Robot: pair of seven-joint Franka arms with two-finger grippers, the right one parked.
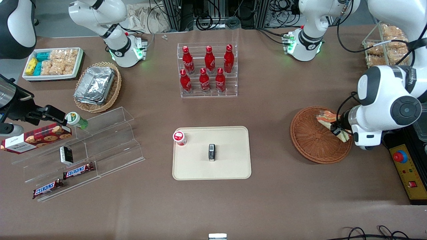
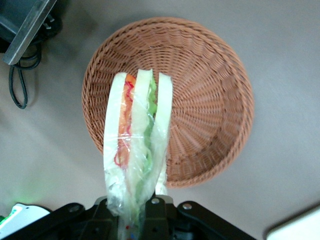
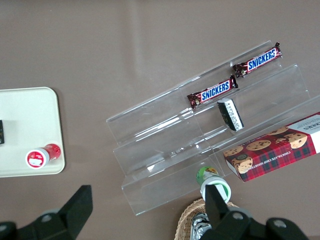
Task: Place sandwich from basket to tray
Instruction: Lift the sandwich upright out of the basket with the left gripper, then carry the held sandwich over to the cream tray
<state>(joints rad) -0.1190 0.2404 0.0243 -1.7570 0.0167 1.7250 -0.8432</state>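
Your jaws are pinching shut around the middle of the sandwich, and the wrapped wedge is sticking out from them with its bread and filling layers edge-on to the wrist camera. In the front view the jaws are sitting over the rim of the basket at the working arm's end, with the sandwich angling across that edge (whether it is lifting clear of the weave or touching it, you cannot tell here). The basket is holding nothing else. The tray is lying well apart on the surface, toward the middle, carrying a small red-capped bottle and a dark little box.
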